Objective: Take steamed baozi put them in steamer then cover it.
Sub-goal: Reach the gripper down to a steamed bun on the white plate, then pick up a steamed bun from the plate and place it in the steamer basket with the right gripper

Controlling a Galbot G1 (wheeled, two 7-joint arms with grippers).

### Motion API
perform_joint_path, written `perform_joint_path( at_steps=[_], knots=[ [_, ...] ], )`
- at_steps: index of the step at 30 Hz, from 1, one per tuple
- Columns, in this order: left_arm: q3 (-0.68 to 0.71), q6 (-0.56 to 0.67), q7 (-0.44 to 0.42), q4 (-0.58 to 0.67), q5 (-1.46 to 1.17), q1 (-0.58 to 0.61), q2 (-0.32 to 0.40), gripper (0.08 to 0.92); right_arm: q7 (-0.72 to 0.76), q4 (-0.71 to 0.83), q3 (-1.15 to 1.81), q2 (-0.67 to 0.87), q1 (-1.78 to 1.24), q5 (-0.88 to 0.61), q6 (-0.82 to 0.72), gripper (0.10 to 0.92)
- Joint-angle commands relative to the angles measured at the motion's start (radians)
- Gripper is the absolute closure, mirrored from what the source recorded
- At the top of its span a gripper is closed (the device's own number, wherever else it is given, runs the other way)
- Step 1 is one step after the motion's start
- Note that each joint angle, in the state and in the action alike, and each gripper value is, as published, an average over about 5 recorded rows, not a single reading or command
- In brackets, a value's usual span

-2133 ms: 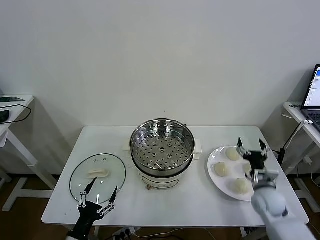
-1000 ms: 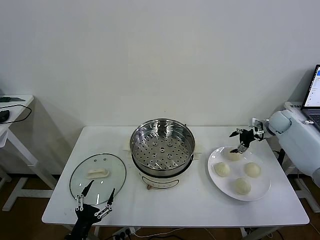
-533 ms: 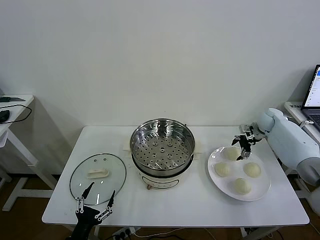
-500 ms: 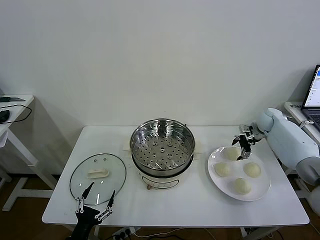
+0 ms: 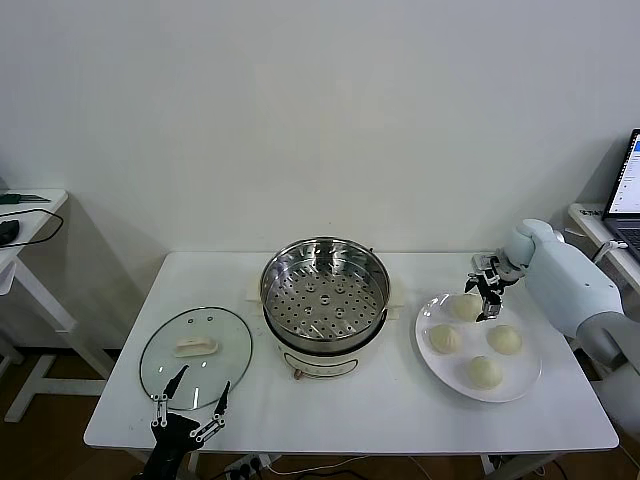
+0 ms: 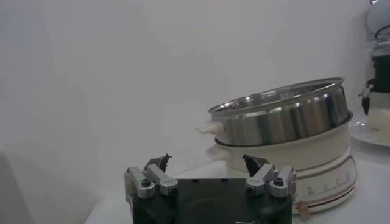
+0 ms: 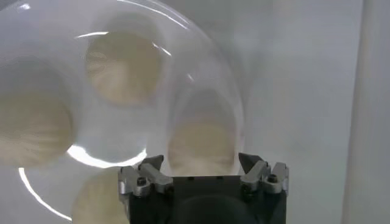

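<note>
Open tabletop between plate and steamer; only the steamer's raised rim in the way.

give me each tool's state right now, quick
Left tool: open, holding nothing, parked near the cover.
Right tool: open around a baozi on the plate, not gripping yet.

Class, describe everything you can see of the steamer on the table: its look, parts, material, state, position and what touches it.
The steamer is a round, shiny steel-looking pot with a perforated tray inside, seated on a white base with small white side handles. It stands upright, uncovered and empty, at the middle of the white table. The glass lid lies flat apart on its left, the plate of buns on its right. Nothing but the table touches it.
</note>
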State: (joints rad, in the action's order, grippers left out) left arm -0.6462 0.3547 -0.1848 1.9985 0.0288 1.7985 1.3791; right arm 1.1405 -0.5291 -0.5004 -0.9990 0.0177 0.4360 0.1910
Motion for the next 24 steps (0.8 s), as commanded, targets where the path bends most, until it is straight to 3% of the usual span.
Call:
perform_joint_path(
  at_steps=[1,8,13,24],
  knots=[
    [0.0,-0.001,0.001,-0.001,0.0,0.001,-0.001,0.177,-0.018,0.007,0.001,-0.007,-0.001,0.016,0.005,0.361],
    [-0.001,-0.006,0.004,0.001,0.0,-0.001,-0.003,0.177,-0.04,-0.059,-0.033,0.023,0.001,-0.03,0.003,0.382],
    [0.001,-0.009,0.007,0.009,-0.001,-0.001,-0.005,0.177,-0.019,-0.238,-0.107,0.106,0.055,-0.14,0.023,0.381],
    [0.006,-0.006,0.009,0.012,-0.001,-0.001,-0.012,0.177,0.044,-0.583,-0.389,0.142,0.441,-0.29,0.321,0.376]
  ],
)
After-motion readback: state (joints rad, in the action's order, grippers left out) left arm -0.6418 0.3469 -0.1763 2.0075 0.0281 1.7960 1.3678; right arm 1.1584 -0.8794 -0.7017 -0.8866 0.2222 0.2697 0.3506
